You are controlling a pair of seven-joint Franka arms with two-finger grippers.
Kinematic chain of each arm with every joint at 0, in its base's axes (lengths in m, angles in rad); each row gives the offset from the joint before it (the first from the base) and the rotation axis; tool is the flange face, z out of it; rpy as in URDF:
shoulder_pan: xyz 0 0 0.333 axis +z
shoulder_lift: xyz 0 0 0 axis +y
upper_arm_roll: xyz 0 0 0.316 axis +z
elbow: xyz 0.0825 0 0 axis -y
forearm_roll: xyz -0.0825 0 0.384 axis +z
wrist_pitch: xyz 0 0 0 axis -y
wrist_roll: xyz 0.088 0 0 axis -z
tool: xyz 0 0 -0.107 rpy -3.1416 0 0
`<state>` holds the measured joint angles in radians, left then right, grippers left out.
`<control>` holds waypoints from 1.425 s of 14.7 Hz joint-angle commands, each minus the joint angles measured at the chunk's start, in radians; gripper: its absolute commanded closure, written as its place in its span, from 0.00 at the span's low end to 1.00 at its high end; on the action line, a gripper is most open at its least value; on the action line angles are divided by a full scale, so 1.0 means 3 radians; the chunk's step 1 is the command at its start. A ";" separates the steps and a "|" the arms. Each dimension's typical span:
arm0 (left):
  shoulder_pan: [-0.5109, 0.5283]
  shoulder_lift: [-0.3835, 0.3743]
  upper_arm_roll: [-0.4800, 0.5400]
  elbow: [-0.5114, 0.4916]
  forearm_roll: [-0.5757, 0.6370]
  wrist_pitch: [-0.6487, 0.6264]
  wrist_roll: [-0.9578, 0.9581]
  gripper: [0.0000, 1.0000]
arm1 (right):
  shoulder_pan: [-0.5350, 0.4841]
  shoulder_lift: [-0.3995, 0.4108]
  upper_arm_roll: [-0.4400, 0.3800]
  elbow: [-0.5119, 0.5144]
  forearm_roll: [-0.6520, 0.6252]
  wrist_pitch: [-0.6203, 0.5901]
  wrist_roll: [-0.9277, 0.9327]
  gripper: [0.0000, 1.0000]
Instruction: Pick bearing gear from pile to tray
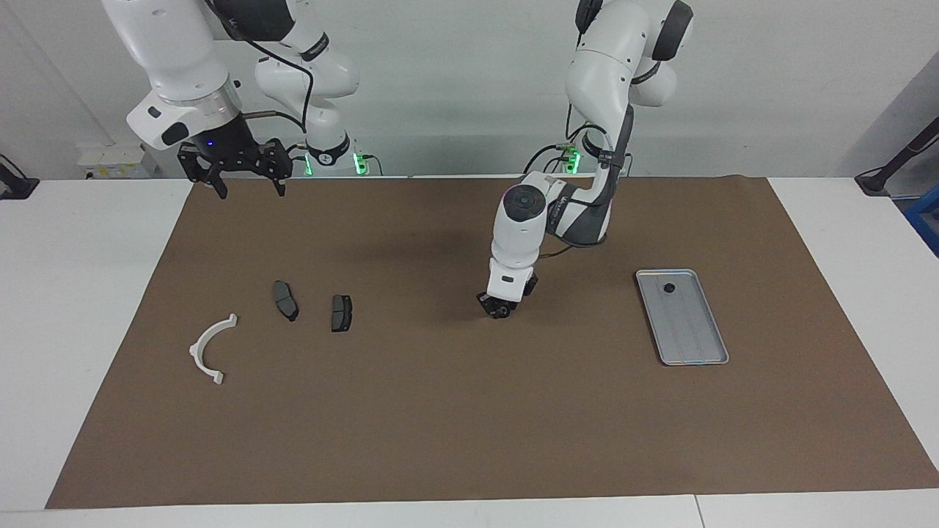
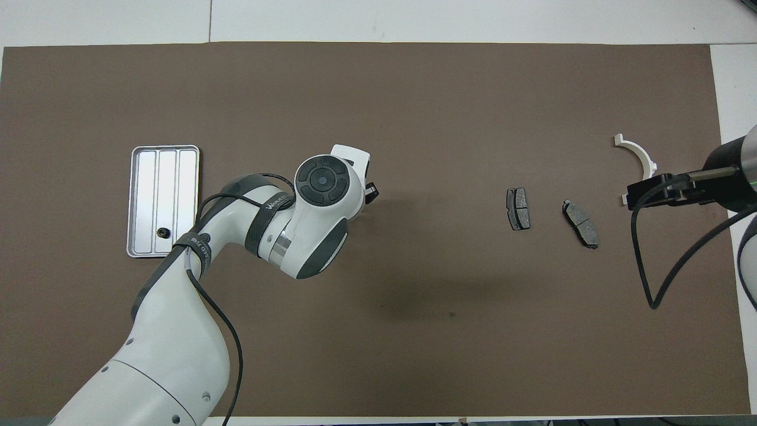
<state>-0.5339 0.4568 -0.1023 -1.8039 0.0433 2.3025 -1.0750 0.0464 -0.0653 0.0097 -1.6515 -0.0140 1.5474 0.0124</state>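
The small black gear (image 1: 501, 311) sits down on the brown mat in the middle of the counter, right at the tips of the left gripper (image 1: 498, 308), whose fingers look drawn in narrow around it. From here I cannot be sure they have truly bitten on it; the round piece shows as a dark blob between them, low against the mat. In the overhead view the arm's wrist covers nearly all of it.

I would judge this the grasp itself: the fingers are on the piece and the lift is yet to come. Next it needs a straight pull upward, then a carry toward the left arm's end of the counter, where the tray (image 1: 698, 345) lies well apart from the fingers. One gear (image 1: 668, 288) already rests in the tray, at the end nearer the robots.

The right gripper (image 1: 246, 185) waits high over the mat's edge, fingers spread wide and empty, above and well clear of the two pads (image 1: 285, 301) (image 1: 341, 312) and the arc (image 1: 209, 349).
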 commanded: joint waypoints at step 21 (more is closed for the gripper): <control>0.1999 -0.0515 0.0065 -0.0368 0.0040 -0.0548 0.3609 1.00 | 0.0009 0.0034 0.0029 0.0116 -0.0071 0.0047 0.0030 0.00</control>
<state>0.0405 0.3431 -0.0741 -1.8471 0.0564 2.0812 -0.0321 0.0469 -0.0634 0.0150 -1.6275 -0.0227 1.5529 0.0124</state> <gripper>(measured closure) 0.643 0.000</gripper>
